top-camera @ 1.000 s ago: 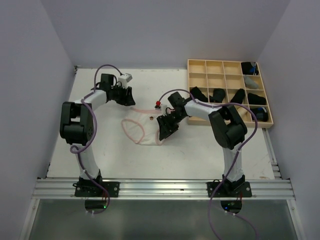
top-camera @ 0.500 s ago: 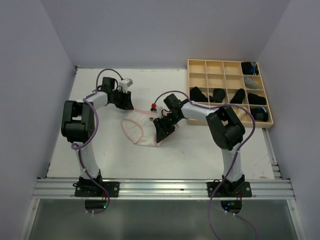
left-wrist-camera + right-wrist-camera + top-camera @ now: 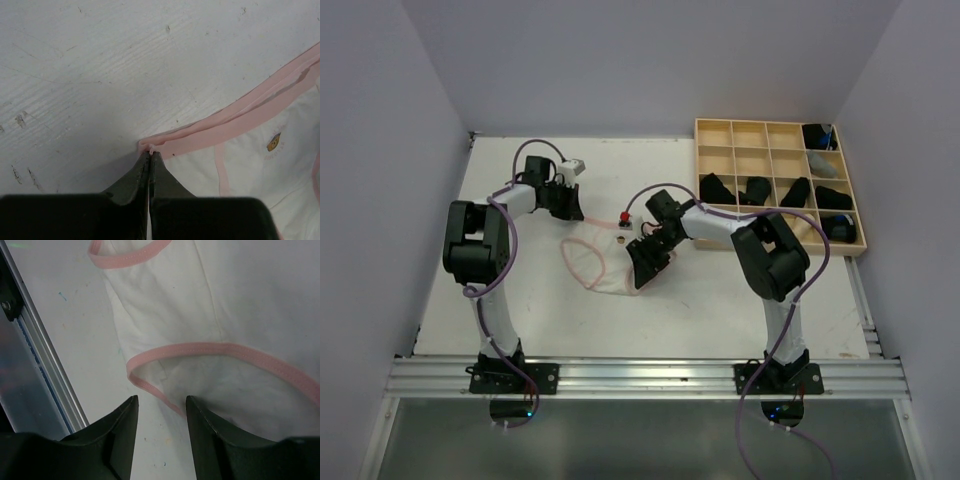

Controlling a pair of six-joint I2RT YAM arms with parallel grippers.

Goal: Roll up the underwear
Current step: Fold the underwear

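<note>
The whitish, pink-edged briefs [image 3: 607, 268] lie about mid-surface, between the two arms, somewhat bunched, with one pink leg loop lying open on the left side. From the left wrist the briefs [image 3: 260, 155] show a doubled pink waistband running up to the right and a tiny printed emblem just under it.

The left pincer [image 3: 568, 207] sits at the far left corner of the cloth. Its tips [image 3: 150, 159] are clenched together right on the waistband's corner, with a sliver of pink caught between them.

The right pincer [image 3: 646, 262] hangs at the right side of the briefs [image 3: 225, 310] with its jaws released and apart [image 3: 161, 404]. A curve of pink leg hem crosses just ahead of the gap. I cannot tell whether the tips touch the cloth.

The white surface [image 3: 520, 300] under it all is scuffed and scratched. A metal rail [image 3: 42, 360] runs along its near edge.

Off at the far right stands a wooden grid tray [image 3: 767, 150], just a short gap from the briefs, with black rolls [image 3: 757, 190] tucked into several of its compartments.
</note>
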